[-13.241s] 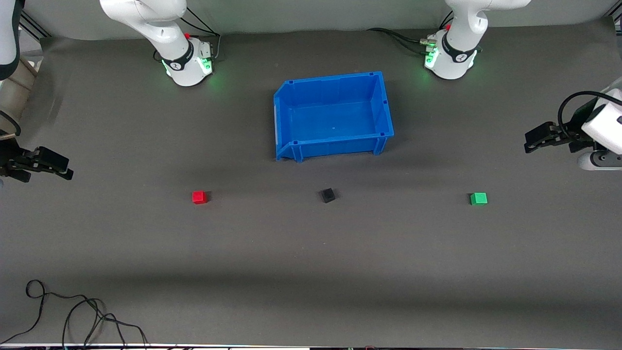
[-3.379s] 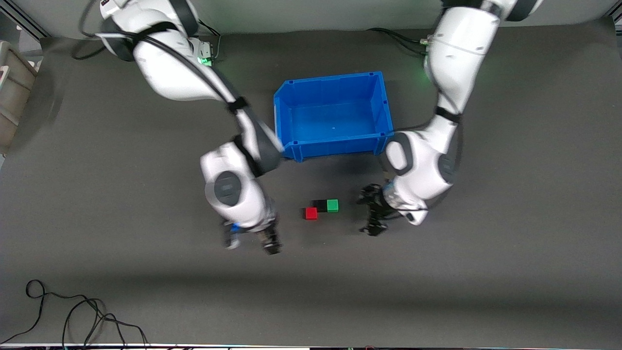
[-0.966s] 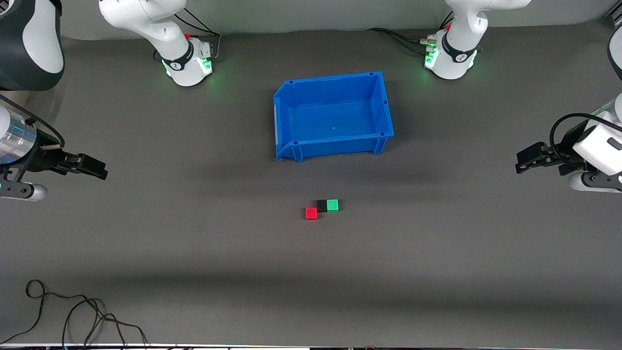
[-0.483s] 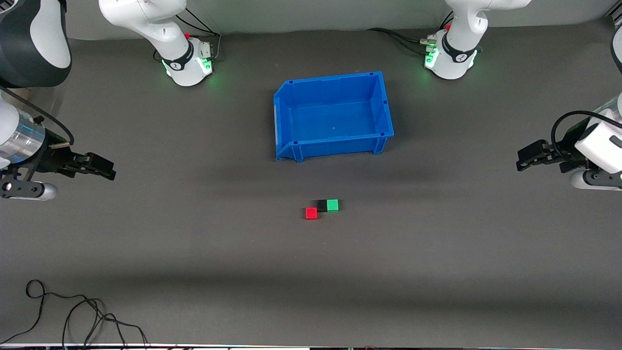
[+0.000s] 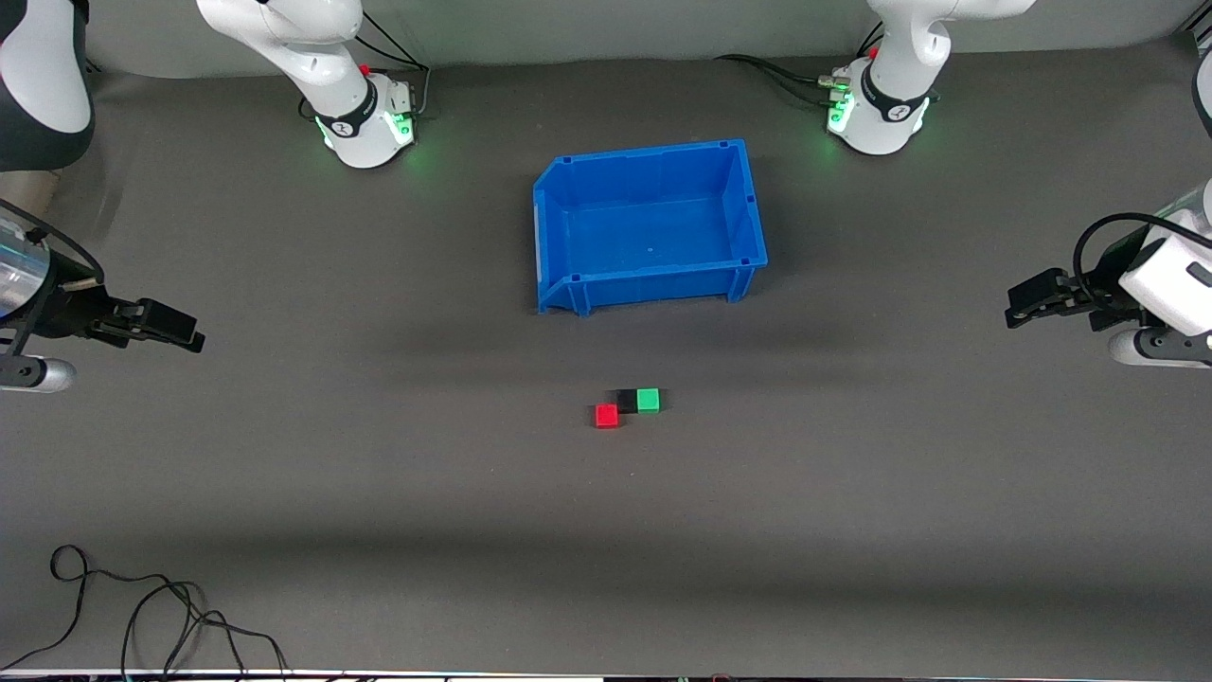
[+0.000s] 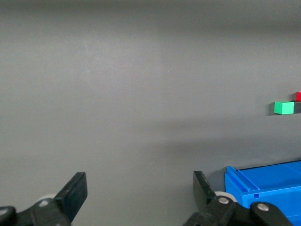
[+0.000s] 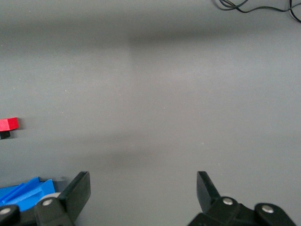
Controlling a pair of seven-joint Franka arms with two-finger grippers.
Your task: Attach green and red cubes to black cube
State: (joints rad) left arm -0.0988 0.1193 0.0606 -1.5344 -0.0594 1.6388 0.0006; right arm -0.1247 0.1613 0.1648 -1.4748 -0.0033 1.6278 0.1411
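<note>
The black cube (image 5: 626, 400) sits mid-table, nearer to the front camera than the blue bin. The green cube (image 5: 648, 400) touches it on the side toward the left arm's end. The red cube (image 5: 606, 416) touches its corner toward the right arm's end, slightly nearer the camera. My left gripper (image 5: 1015, 308) is open and empty over the left arm's end of the table. My right gripper (image 5: 182, 330) is open and empty over the right arm's end. The left wrist view shows the green cube (image 6: 284, 108). The right wrist view shows the red cube (image 7: 8, 124).
The blue bin (image 5: 748, 204) stands empty between the two arm bases, and shows in the left wrist view (image 6: 263, 188). A black cable (image 5: 142, 606) lies coiled at the table's near corner at the right arm's end.
The right gripper has drawn back slightly toward the right arm's end of the table. The left gripper has hardly moved, but the red and green cubes have been brought together against the black cube.
</note>
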